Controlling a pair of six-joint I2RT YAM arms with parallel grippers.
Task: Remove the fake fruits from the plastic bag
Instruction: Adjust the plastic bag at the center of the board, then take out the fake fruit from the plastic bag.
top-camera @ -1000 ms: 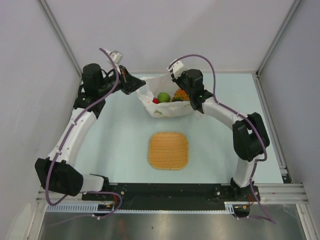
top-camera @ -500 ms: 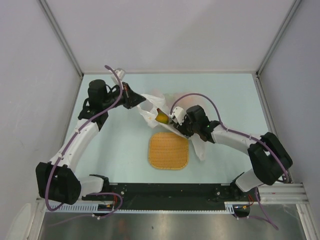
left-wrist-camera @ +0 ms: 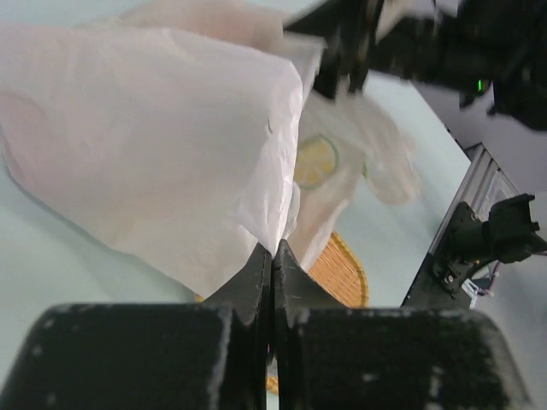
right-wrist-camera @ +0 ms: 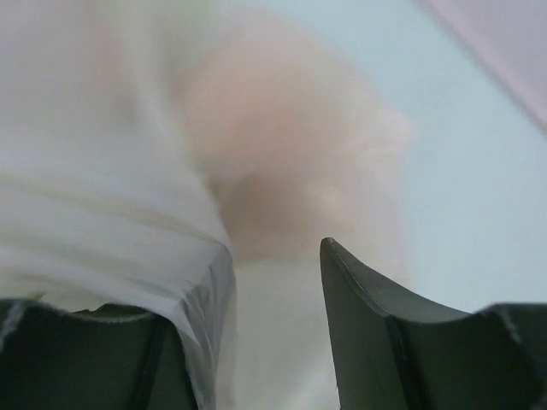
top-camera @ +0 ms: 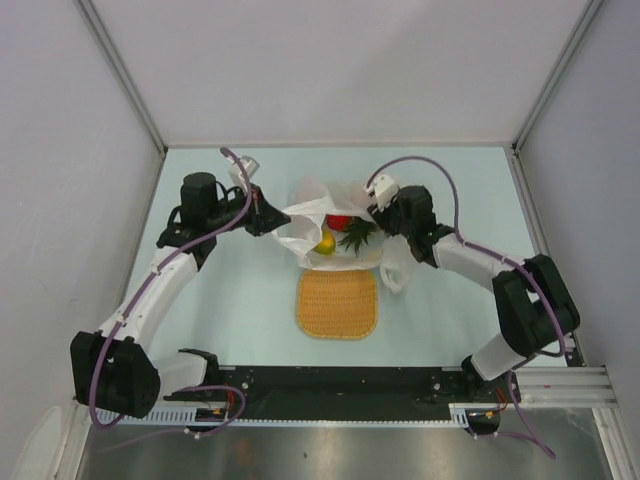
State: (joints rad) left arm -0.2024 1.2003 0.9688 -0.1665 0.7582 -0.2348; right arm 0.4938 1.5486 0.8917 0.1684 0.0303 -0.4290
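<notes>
The woven mat (top-camera: 338,303) lies nearest, by the middle of the table's (top-camera: 230,300) near edge. Just beyond it, at mid-table, sits the plastic bag (top-camera: 305,212), mouth up, with the fake fruits (top-camera: 340,221) inside. The left gripper (left-wrist-camera: 272,252) is pinched together on the bag's rim. The right gripper (right-wrist-camera: 273,252) stands apart against the film of the opposite side. The left should probably hold the rim taut while the right reaches past the film for one fruit. No lettering is legible.

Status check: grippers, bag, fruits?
Left gripper shut, pinching plastic bag edge. Right gripper open against the bag, film over one finger. Fake fruits inside bag, none out.
</notes>
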